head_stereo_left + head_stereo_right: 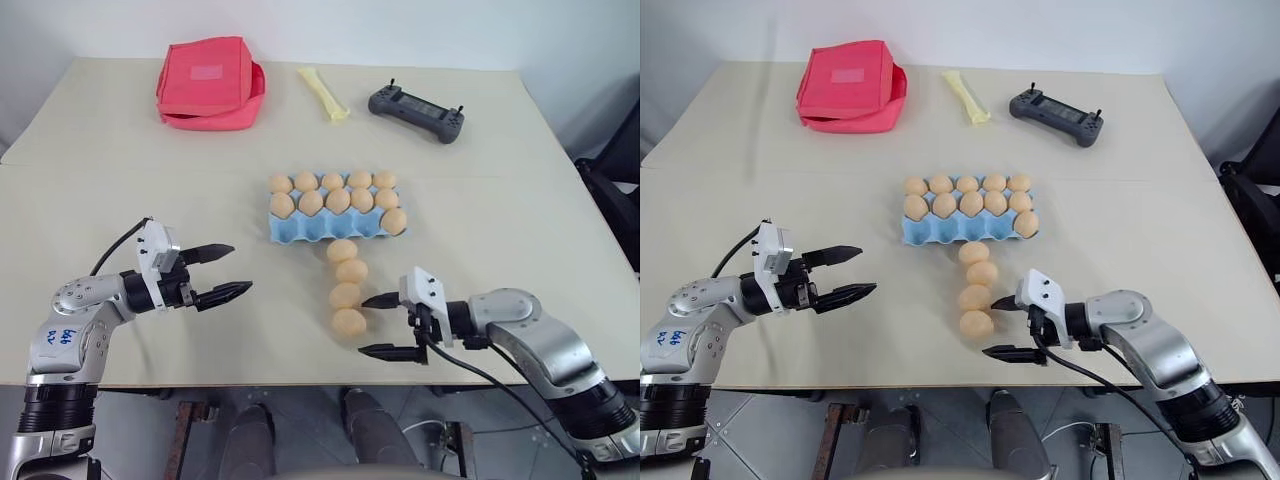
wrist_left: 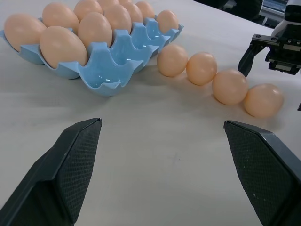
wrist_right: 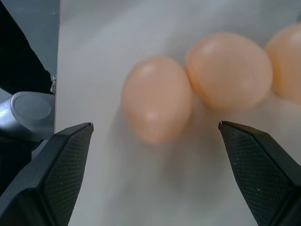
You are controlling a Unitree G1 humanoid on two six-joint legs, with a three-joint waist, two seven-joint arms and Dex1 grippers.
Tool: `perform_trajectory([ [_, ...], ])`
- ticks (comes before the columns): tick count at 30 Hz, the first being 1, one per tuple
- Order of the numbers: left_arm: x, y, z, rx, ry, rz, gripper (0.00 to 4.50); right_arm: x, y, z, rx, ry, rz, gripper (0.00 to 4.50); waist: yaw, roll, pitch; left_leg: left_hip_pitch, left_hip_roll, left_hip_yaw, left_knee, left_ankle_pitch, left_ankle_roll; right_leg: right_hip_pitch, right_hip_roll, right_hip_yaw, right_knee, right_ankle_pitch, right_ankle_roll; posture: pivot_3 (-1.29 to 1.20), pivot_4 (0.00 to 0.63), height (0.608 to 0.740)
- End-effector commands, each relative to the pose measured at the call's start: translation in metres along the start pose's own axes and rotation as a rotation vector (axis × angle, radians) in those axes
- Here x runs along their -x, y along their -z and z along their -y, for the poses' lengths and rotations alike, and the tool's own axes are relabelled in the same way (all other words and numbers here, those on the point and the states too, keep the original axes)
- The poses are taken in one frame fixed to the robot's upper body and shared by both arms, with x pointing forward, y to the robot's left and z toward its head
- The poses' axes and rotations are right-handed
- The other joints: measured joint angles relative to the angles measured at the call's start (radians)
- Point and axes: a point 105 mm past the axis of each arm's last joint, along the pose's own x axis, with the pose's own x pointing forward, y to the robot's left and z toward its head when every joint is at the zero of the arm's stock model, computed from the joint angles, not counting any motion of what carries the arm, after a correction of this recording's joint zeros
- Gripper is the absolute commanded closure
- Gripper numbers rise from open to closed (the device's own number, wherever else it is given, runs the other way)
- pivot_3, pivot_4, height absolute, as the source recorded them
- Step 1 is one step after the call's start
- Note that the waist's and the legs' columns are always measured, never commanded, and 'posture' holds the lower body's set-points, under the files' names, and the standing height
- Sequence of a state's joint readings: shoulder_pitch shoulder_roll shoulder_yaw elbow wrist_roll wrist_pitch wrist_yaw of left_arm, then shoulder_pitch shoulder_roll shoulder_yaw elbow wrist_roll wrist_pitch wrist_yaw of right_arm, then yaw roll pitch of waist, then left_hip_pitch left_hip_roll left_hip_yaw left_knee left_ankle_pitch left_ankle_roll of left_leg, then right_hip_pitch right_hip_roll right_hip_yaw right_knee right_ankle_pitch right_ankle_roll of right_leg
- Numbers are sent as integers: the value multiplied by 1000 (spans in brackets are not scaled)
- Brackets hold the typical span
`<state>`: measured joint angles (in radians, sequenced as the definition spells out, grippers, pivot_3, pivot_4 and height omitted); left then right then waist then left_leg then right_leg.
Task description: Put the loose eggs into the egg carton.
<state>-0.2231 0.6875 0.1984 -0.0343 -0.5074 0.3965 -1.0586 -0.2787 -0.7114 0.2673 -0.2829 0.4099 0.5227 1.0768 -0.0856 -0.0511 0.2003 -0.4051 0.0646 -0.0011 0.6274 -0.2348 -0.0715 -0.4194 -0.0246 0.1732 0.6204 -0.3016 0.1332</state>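
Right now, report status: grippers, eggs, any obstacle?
Both grippers open, left, right beside nearest egg. Four loose eggs by carton. Nothing in the way.

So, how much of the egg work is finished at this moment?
Eleven eggs already sit in the egg carton: the two far rows full, plus one at the right end of the near row. Nothing is held; the open right gripper is beside the nearest of four loose eggs lined up on the table. Four near-row cups remain empty. The left gripper waits open.
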Motion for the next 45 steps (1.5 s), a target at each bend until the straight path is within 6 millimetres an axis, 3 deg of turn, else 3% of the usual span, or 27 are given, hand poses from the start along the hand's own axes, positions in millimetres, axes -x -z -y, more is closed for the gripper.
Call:
perform_trajectory([
  [1, 4, -12, 3, -41, 11, 22, 78, -5, -9, 0, 22, -15, 24, 0, 0, 0, 0, 0, 0, 0, 0, 0, 0, 0, 0, 0, 0, 0, 0, 0, 150, 740],
  [10, 11, -5, 17, -18, 73, -13, 78, -17, -14, 1, 9, -21, 44, 0, -3, 0, 0, 0, 0, 0, 0, 0, 0, 0, 0, 0, 0, 0, 0, 0, 150, 740],
  [21, 11, -5, 15, -31, 59, -13, 78, -23, -14, 0, -20, -26, 52, 0, -1, 0, 0, 0, 0, 0, 0, 0, 0, 0, 0, 0, 0, 0, 0, 0, 150, 740],
  [28, 10, -5, 15, -35, 62, -14, 0, -22, -14, 0, -22, -22, 57, 2364, -2, 0, 0, 0, 0, 0, 0, 0, 0, 0, 0, 0, 0, 0, 0, 0, 150, 740],
  [30, 11, -4, 15, -34, 64, -14, 0, -20, -16, 0, -18, -15, 65, 2817, -2, 0, 0, 0, 0, 0, 0, 0, 0, 0, 0, 0, 0, 0, 0, 0, 150, 740],
  [40, 8, -2, 16, -29, 76, -18, 0, -1, -41, -2, 33, 24, 104, 2937, -1, 0, 0, 0, 0, 0, -1, 0, 0, 0, 0, 0, 0, 0, -1, 0, 150, 740],
  [45, 5, -3, 16, -27, 89, -11, 0, 11, -67, 3, 74, 69, 177, 2938, -2, 0, 0, 0, 0, 0, -1, 0, 0, -1, 0, 0, 0, 0, -1, 0, 150, 740],
])
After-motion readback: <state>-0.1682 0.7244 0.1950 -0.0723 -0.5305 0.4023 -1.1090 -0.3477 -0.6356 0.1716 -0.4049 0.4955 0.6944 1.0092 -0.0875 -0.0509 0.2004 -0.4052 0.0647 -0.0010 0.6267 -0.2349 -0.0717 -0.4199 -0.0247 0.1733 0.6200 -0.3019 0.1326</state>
